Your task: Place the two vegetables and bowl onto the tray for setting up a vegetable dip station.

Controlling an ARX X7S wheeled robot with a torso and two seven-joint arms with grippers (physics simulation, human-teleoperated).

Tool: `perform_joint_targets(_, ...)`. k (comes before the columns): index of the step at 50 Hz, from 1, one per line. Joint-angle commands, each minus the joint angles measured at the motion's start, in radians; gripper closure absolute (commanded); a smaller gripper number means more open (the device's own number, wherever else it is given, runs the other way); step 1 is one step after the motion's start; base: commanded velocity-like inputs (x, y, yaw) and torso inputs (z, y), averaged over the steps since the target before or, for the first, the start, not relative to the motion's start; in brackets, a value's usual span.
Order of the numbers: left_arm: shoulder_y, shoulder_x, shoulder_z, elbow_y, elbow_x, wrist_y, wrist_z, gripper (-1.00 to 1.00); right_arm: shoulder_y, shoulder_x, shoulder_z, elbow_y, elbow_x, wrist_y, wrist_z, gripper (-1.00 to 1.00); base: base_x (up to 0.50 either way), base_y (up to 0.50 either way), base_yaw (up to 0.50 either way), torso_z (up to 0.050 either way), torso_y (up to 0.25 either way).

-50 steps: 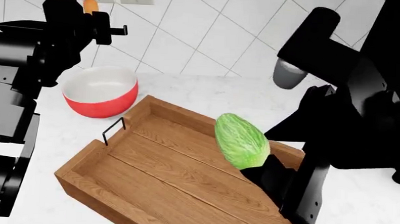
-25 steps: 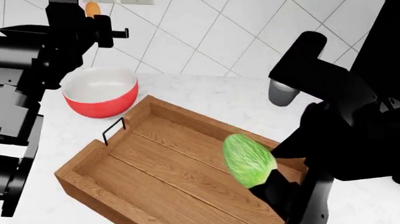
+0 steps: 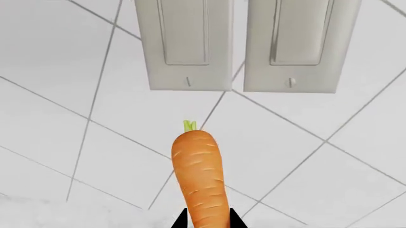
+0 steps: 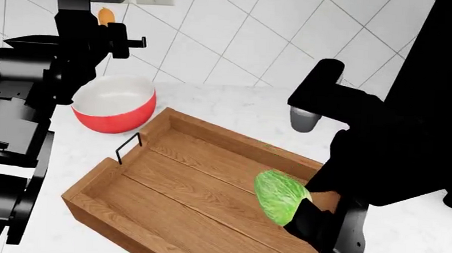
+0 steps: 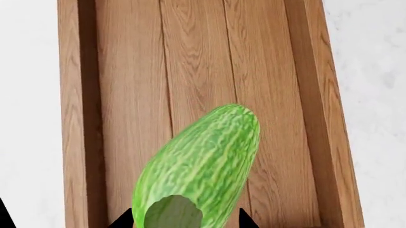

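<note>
In the head view, nothing is yet resting on the tray [image 4: 170,184]: the bowl [image 4: 114,103] is sitting on the white counter [image 4: 242,107] just beyond the tray's handled end, empty and untouched. The green vegetable [image 4: 281,196] is being held by the right gripper [image 4: 306,213] low over the tray's far-right part; whether it is touching the planks cannot be told. The carrot [image 4: 105,15] is being held high against the tiled wall [image 4: 238,30] by the left gripper [image 4: 100,29], well away from the tray.

In the left wrist view, the carrot [image 3: 199,175] is being clamped at its tip, stem pointing toward two wall plates [image 3: 241,45].

In the right wrist view, the green vegetable [image 5: 203,164] is being gripped at its cut end, jaws spread wide around it, over the tray's floor [image 5: 190,61]. All three placements are judged to be outstanding.
</note>
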Motion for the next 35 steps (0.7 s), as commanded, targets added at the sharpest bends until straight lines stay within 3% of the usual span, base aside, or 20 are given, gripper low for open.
perform_joint_targets(1,-0.006,0.003,-0.005,-0.026,0.006,0.021,0.003,1.0,0.015,-0.021,-0.048,0.004,-0.1,-0.008,-0.12,1.0,0.0,0.0,0.0,0.0,0.0)
perform_joint_targets(24,0.008,-0.014,-0.019,0.022,-0.01,-0.002,-0.018,1.0,0.054,-0.035,-0.14,-0.016,-0.187,-0.006,-0.243,1.0,0.0,0.0,0.0,0.0,0.0)
perform_joint_targets(25,0.004,-0.013,-0.02,0.02,-0.01,-0.002,-0.017,1.0,0.061,-0.036,-0.126,-0.028,-0.207,0.0,-0.272,-1.0,0.0,0.0,0.0,0.0,0.0)
perform_joint_targets(29,0.004,-0.015,-0.021,0.033,-0.012,-0.008,-0.02,1.0,0.101,-0.039,-0.138,-0.028,-0.264,0.005,-0.341,-1.0,0.0,0.0,0.0,0.0,0.0)
perform_joint_targets(35,0.005,-0.024,-0.027,0.071,-0.022,-0.031,-0.034,1.0,0.188,-0.059,-0.132,-0.016,-0.52,-0.006,-0.557,-1.0,0.0,0.0,0.0,0.0,0.0)
